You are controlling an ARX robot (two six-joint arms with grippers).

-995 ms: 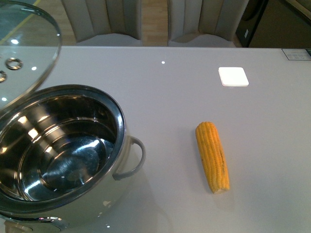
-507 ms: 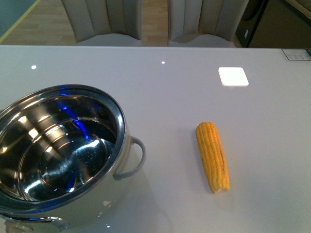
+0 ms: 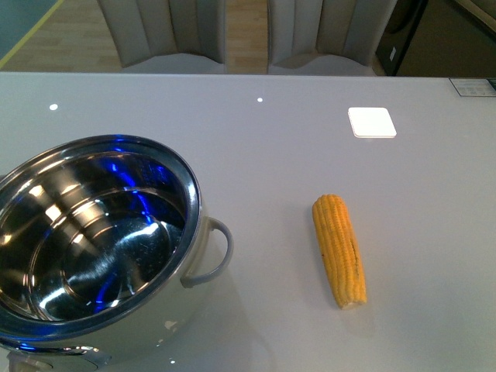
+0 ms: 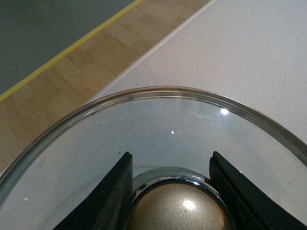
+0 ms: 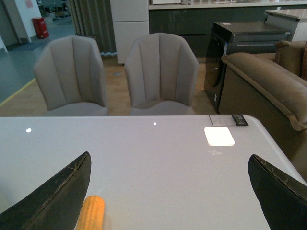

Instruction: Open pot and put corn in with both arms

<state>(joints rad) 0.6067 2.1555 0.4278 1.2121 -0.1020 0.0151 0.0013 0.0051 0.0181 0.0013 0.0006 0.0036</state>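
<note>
The setting is a home-style dining and living area, indicated by two upholstered chairs (image 5: 160, 72) at a glossy white table (image 5: 168, 163), a wood plank floor (image 4: 72, 81), a tan sofa (image 5: 268, 81), and kitchen-type cabinets (image 5: 128, 28) behind.

Front view: you are seeing the pot (image 3: 192, 203) running off the left and bottom edges. Left wrist view: the bottom edge is cutting off the glass lid (image 4: 158, 120), its knob (image 4: 180, 213) and the left gripper (image 4: 171, 157). Right wrist view: the corn (image 5: 92, 213) is showing only one end.

Open pot (image 3: 93, 240), corn (image 3: 339, 249) well right
</note>
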